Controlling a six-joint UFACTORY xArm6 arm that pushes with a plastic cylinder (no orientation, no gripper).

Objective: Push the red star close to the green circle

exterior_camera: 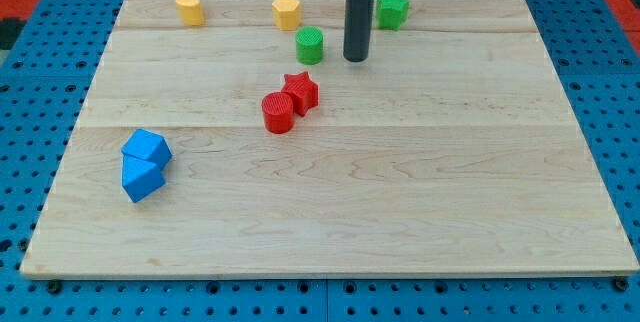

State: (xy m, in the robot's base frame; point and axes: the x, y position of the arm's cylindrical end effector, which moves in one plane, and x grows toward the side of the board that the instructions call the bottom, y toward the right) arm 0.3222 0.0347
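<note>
The red star [301,91] lies near the board's middle, touching a red cylinder [278,113] at its lower left. The green circle [310,45] stands above the star, a short gap away. My tip [356,59] is at the end of the dark rod, just right of the green circle and up and to the right of the red star, touching neither.
A green star-like block [392,10] sits at the top right of the rod. Two yellow blocks [190,7] [287,11] stand along the view's top. Two blue blocks [148,148] [141,178] touch each other at the left. The wooden board [480,192] lies on a blue pegboard.
</note>
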